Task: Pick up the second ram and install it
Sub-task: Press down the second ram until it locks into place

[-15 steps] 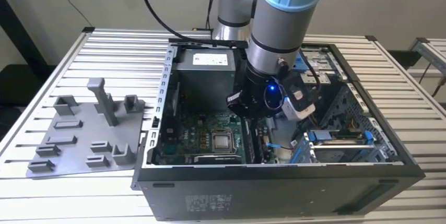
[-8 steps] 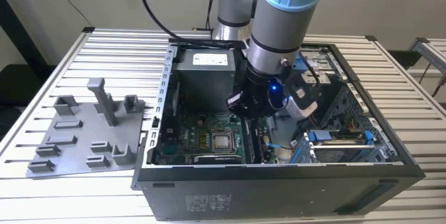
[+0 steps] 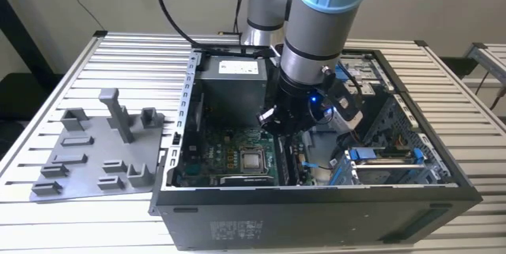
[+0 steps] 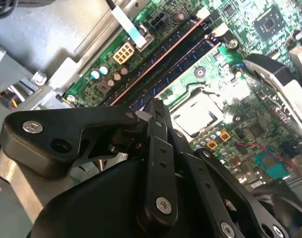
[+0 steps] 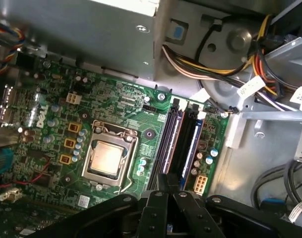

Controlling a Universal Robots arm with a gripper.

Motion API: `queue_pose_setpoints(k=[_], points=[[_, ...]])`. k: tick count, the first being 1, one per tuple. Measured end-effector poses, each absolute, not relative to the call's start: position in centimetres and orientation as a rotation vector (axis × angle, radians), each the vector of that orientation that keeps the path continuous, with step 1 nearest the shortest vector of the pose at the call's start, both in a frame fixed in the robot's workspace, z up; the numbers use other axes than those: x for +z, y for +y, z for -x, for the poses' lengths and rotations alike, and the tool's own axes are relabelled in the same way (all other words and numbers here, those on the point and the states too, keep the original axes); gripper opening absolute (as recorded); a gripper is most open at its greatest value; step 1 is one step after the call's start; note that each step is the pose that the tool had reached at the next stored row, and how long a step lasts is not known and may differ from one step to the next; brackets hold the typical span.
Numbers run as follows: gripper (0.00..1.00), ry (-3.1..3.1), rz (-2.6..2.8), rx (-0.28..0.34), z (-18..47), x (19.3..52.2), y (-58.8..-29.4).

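Observation:
My gripper (image 3: 276,127) hangs inside the open computer case (image 3: 316,215), low over the green motherboard (image 3: 225,153). In both wrist views its black fingers (image 4: 158,148) are shut together with nothing showing between them. The gripper's tip (image 5: 168,179) sits over one end of the long memory slots (image 5: 190,141). A thin stick with a reddish top edge (image 4: 155,62) stands in one slot (image 5: 171,136). I cannot tell whether this is the second ram, or whether the tip (image 4: 158,105) touches it.
The processor socket (image 5: 107,157) lies beside the slots. A grey power supply (image 3: 229,79) and bundled cables (image 5: 215,69) crowd the case's far side. A drive cage (image 3: 383,162) stands at the exterior view's right. The grey holder tray (image 3: 87,153) lies outside the case on the slatted table.

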State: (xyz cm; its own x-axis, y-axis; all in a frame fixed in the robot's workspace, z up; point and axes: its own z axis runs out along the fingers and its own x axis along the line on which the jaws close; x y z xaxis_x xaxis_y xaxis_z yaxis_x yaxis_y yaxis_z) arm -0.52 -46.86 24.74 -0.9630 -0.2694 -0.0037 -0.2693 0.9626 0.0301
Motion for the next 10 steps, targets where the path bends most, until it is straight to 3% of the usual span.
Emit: queue_pose_setpoints(k=[10], points=[[0.11,-3.079,-0.614,-0.047,0.52,24.74,-46.86]])
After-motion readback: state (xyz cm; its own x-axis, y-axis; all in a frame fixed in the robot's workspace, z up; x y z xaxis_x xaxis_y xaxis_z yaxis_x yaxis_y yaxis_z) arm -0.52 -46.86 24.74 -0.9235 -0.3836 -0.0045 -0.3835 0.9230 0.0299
